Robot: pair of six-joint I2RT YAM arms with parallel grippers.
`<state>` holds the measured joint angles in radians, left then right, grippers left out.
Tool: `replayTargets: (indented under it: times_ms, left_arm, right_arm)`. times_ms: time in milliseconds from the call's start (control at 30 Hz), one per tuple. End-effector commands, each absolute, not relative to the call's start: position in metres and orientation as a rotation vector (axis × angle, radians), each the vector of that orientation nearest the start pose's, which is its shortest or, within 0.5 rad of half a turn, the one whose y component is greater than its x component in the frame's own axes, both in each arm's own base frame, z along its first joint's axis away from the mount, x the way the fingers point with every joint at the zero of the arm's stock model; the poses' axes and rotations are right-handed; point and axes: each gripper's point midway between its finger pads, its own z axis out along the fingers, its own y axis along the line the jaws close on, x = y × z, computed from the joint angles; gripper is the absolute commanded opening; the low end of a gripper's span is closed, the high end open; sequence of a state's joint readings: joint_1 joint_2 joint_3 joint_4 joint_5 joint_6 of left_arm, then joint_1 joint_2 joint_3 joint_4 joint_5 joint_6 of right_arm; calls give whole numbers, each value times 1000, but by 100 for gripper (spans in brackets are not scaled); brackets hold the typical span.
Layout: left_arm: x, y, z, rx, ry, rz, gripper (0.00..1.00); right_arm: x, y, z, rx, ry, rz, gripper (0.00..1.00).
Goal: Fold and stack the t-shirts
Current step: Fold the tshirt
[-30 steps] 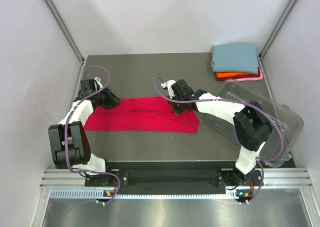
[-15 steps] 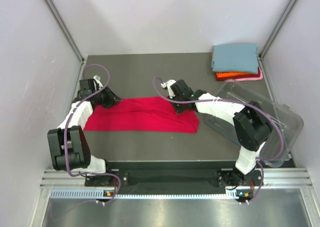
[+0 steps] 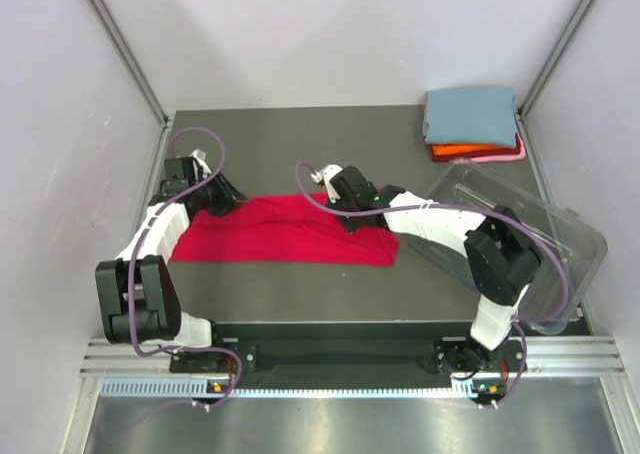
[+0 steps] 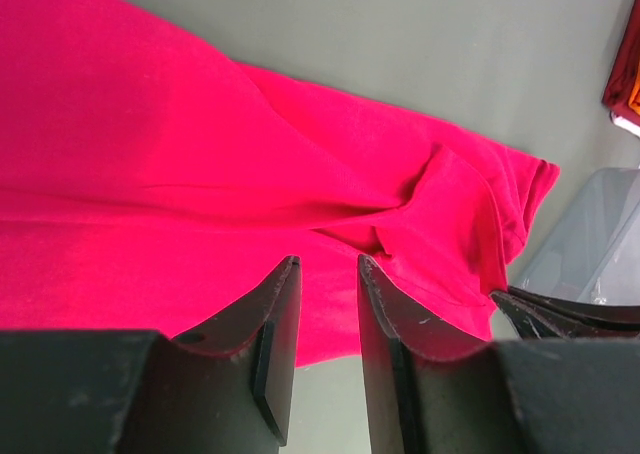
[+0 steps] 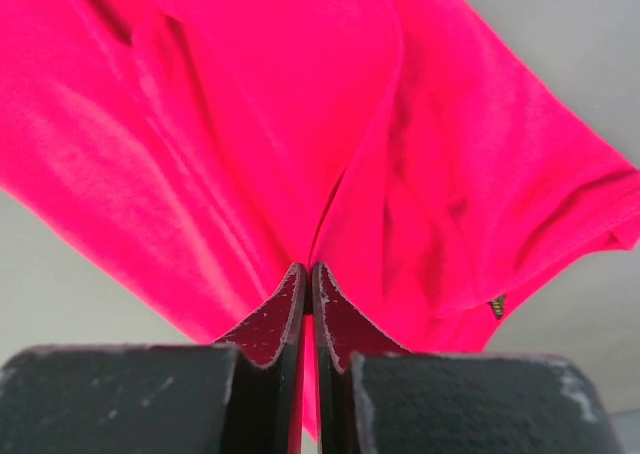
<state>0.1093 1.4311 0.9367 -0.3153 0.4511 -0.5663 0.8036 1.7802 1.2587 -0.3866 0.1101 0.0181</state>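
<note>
The crimson t-shirt (image 3: 270, 236) lies mid-surface (image 3: 280, 154) as a long band running 9 to 3 o'clock. The right end effector (image 5: 308, 269), clamped on a raised fold, has slid toward 9 o'clock, so the crosswise fold seems begun. The left end effector (image 4: 328, 262), narrowly parted and holding nothing, has eased toward 2 o'clock. At 1 o'clock the folded blue-grey t-shirt (image 3: 470, 114) tops the orange t-shirt (image 3: 460, 153) and the pink t-shirt (image 3: 506, 156).

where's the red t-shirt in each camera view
Top external: the red t-shirt lies in the middle, a wide band.
Left wrist: it fills the left and centre.
Right wrist: it fills most of the picture.
Shared landmark: the grey table under it; the clear tub shows in top and left wrist only.
</note>
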Motion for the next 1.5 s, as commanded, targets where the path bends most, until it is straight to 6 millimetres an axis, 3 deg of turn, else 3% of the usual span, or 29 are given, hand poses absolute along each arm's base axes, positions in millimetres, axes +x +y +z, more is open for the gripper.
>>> replayTargets:
  times_ms: [0, 100, 333, 600, 733, 1000, 1167, 1467]
  left_arm:
    - [364, -64, 137, -539, 2301, -764, 34]
    - [361, -70, 135, -535, 2309, -758, 35]
    - [350, -89, 128, -547, 2320, -816, 38]
    - [335, -134, 115, -513, 2281, -988, 39]
    - [331, -151, 105, -489, 2286, -997, 40]
    - [327, -156, 78, -451, 2296, -918, 42]
    - [335, -165, 80, -351, 2222, -964, 42]
    - [339, -174, 64, -281, 2227, -987, 42]
  right_arm:
    - [312, 332, 129, -903, 2170, 304, 0]
    - [294, 344, 133, -946, 2144, 361, 0]
    - [252, 358, 114, -1025, 2169, 443, 0]
    - [223, 367, 97, -1058, 2175, 493, 0]
    - [219, 368, 92, -1056, 2175, 494, 0]
    - [216, 367, 91, -1033, 2167, 515, 0]
    - [215, 365, 92, -1037, 2161, 516, 0]
    - [215, 364, 95, -1038, 2151, 515, 0]
